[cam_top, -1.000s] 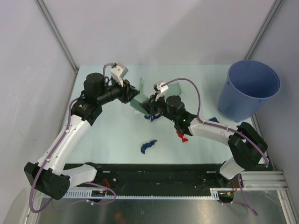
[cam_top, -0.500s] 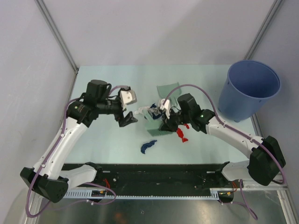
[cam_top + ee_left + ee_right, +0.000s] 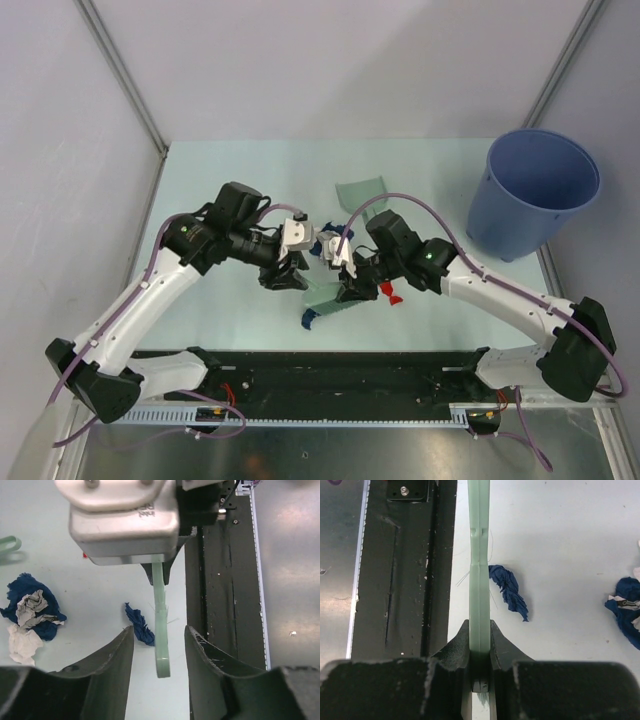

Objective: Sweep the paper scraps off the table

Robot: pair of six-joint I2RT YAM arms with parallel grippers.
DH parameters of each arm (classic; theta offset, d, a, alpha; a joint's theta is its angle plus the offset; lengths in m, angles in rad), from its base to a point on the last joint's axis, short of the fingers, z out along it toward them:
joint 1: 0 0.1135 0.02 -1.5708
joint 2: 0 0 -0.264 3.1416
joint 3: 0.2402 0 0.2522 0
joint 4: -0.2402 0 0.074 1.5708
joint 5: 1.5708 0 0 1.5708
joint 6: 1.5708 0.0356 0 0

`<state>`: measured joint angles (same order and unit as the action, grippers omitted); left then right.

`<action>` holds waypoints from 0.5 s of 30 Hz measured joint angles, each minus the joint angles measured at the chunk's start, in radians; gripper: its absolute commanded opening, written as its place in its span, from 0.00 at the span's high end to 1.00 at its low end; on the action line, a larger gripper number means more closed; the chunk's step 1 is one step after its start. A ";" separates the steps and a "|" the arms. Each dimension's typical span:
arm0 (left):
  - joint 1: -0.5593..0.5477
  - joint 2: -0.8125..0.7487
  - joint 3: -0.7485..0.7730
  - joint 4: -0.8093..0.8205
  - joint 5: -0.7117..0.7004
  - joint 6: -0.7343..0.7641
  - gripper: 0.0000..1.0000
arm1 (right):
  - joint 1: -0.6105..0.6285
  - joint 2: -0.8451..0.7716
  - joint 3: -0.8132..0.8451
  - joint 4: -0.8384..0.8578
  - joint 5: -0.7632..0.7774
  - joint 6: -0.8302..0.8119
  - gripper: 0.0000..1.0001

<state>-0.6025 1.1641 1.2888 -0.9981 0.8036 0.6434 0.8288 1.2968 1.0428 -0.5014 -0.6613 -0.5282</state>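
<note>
Clamping brush [image 3: 479,580], R gripper [image 3: 480,630]; blue scrap [image 3: 509,591] beside; L gripper [image 3: 159,631] spread.

the left gripper [image 3: 159,635] holds its dark fingers [image 3: 107,652] spread, with the free end of a thin mint-green plastic brush [image 3: 159,600] between them, touching neither. the right gripper [image 3: 158,576] clamps the brush's other end. a crumpled dark blue paper scrap [image 3: 140,626] lies just beside the brush on its far side, away from the black rail [image 3: 220,580]; a blue-and-white clump [image 3: 30,610] lies farther off on the pale mint-green table [image 3: 90,595].
</note>
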 measured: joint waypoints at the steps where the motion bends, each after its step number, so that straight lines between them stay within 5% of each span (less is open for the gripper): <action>1: -0.001 0.000 0.000 -0.001 0.004 -0.005 0.62 | 0.006 -0.001 0.000 -0.003 0.002 -0.001 1.00; 5: -0.006 0.000 0.000 -0.008 0.007 -0.019 0.89 | 0.012 -0.007 0.000 -0.005 0.015 -0.004 1.00; 8: -0.007 0.001 0.000 -0.002 -0.005 -0.030 0.90 | 0.012 -0.014 0.000 -0.009 0.026 -0.002 1.00; 9: -0.007 0.001 0.000 -0.001 -0.007 -0.033 1.00 | 0.012 -0.017 0.000 -0.011 0.031 0.000 1.00; 11: -0.009 0.001 0.000 0.008 -0.011 -0.034 1.00 | 0.011 -0.023 0.000 -0.011 0.045 0.005 0.71; 13: -0.009 0.001 0.000 0.017 -0.016 -0.034 1.00 | 0.011 -0.030 0.000 -0.007 0.076 0.030 0.24; 15: -0.008 0.002 0.000 0.013 -0.041 -0.044 1.00 | -0.001 -0.036 0.000 0.027 0.143 0.088 0.11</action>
<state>-0.6106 1.1656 1.2888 -0.9855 0.7628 0.5995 0.8276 1.2606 1.0431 -0.4744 -0.5186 -0.4404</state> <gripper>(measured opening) 0.132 0.605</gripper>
